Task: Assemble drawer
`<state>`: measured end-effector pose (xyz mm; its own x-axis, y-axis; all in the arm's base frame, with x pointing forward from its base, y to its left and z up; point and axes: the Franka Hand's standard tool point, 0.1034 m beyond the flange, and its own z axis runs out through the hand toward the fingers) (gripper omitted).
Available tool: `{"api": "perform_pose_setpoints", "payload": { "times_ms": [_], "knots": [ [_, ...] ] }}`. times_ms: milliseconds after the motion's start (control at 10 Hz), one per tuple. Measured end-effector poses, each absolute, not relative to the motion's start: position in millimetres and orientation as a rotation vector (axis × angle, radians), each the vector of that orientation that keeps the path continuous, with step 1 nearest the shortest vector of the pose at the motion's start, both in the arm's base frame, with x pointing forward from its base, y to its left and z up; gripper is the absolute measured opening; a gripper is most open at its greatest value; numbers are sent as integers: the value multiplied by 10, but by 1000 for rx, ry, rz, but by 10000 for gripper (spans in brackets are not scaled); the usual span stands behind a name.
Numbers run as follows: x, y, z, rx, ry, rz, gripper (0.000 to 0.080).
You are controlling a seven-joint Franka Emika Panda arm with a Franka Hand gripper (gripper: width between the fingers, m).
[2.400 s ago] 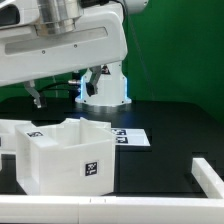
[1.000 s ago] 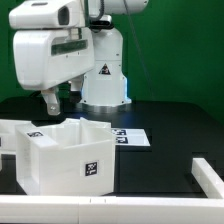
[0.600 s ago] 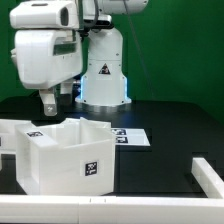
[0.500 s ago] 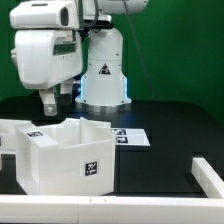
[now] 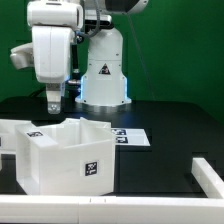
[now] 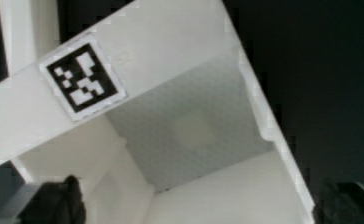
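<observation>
Your tool [image 5: 53, 107] is hanging wide open, and the casing [image 5: 66, 152] is sitting right beneath it, its open cavity facing up between the fingers [image 6: 54, 200]

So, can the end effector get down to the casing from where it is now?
Probably yes. The end effector hangs above the casing with nothing between them. The wrist view looks into the casing's open top, and the fingers appear spread, so the way down seems free.

The casing [image 5: 55, 160] looks like smooth, matt white plastic, the worktop [image 5: 170, 150] is dull black, and the arm's shell [image 5: 55, 45] is glossy white plastic.
</observation>
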<state>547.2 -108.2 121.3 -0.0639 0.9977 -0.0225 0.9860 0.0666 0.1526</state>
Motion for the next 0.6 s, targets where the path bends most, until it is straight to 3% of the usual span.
{"api": "perform_pose_setpoints", "payload": {
  "times_ms": [400,600],
  "knots": [
    [5387,-1145,950,1735,2399,112,649],
    [5321,-1165,923,1840,2370,94,649]
  ]
}}
